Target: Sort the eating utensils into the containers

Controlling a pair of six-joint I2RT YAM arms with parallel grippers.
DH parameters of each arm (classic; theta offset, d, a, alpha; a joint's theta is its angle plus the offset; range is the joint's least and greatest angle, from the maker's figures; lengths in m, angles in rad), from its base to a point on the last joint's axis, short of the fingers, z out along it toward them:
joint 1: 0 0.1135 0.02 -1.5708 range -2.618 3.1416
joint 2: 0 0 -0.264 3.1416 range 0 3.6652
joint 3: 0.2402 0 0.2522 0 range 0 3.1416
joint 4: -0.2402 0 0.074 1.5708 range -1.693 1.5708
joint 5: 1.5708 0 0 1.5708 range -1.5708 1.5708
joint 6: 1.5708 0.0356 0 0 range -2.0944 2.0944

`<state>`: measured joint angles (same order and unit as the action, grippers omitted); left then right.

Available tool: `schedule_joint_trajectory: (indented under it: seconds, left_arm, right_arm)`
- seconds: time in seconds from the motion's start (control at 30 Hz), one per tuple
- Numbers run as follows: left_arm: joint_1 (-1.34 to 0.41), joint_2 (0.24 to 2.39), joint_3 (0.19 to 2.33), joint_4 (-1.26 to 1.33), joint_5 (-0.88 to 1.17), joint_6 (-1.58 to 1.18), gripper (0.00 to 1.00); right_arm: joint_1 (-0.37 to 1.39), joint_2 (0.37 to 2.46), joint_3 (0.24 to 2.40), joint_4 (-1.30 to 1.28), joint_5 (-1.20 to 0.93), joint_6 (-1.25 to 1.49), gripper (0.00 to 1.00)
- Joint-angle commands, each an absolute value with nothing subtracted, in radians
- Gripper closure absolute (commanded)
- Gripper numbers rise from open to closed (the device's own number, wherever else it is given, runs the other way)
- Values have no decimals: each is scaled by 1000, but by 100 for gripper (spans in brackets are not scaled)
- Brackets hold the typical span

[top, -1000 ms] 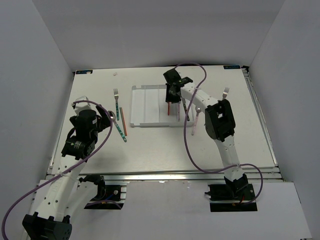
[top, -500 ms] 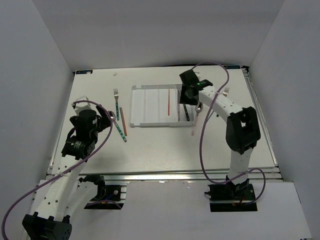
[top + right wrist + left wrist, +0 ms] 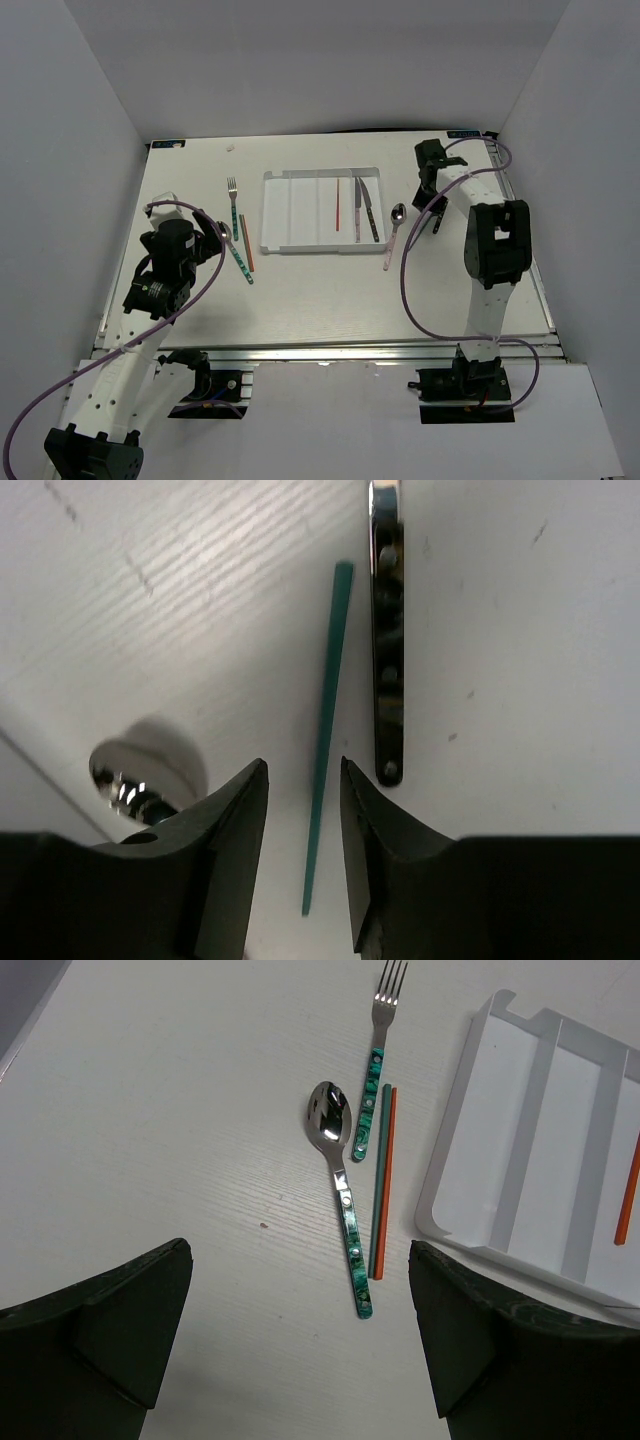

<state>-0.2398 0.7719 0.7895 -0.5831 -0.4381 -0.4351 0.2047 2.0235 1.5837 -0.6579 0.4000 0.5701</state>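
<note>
- White plastic tray (image 3: pixel 290 215), mid-worktop, holds an orange chopstick (image 3: pixel 338 205) and two darker pieces; sorting looks partway done.
- Right jaws, part-spread, straddle a teal chopstick (image 3: pixel 333 650) lying on the worktop beside a dark handle (image 3: pixel 388 680). Next, I'd judge: drop and pinch.
- Left jaws gape wide, empty, over a spoon (image 3: pixel 343 1200) and fork (image 3: pixel 375 1050).
- From overhead, that chopstick is hard to make out under the right arm (image 3: pixel 490 240).

White links seen on the left arm (image 3: pixel 108 382) and right arm (image 3: pixel 479 303), black joints, purple cables (image 3: pixel 404 290) looped alongside, black base brackets (image 3: pixel 455 388), dark matte fingers (image 3: pixel 110 1340).
</note>
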Motion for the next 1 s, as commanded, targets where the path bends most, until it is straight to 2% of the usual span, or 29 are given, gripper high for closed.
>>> schedule_joint_trajectory:
  seconds: [0.0, 0.17, 0.6, 0.7, 0.77, 0.8, 0.83, 0.87, 0.97]
  left_arm:
    - [-247, 773, 788, -584, -443, -439, 2]
    - [-248, 778, 788, -588, -449, -439, 2]
    - [-250, 779, 788, -588, -449, -439, 2]
    - [-250, 782, 790, -588, -451, -439, 2]
    - [-250, 784, 790, -589, -451, -439, 2]
    - [-250, 784, 790, -591, -449, -439, 2]
    - [-250, 781, 788, -589, -449, -439, 2]
    - [-250, 781, 788, -588, -449, -439, 2]
    - [-252, 782, 790, -588, -451, -439, 2]
  right_arm:
    - [170, 2080, 1684, -661, 397, 560, 60]
    - [135, 2183, 1808, -722, 402, 546, 61]
    - [103, 2263, 1802, -704, 344, 534, 66]
    - [100, 2260, 1764, -693, 333, 541, 72]
    - [101, 2253, 1735, -680, 319, 543, 79]
    - [101, 2250, 1726, -678, 319, 548, 84]
    - [101, 2241, 1717, -672, 315, 552, 94]
    - [101, 2234, 1695, -666, 308, 555, 100]
    - [101, 2191, 1669, -651, 256, 560, 100]
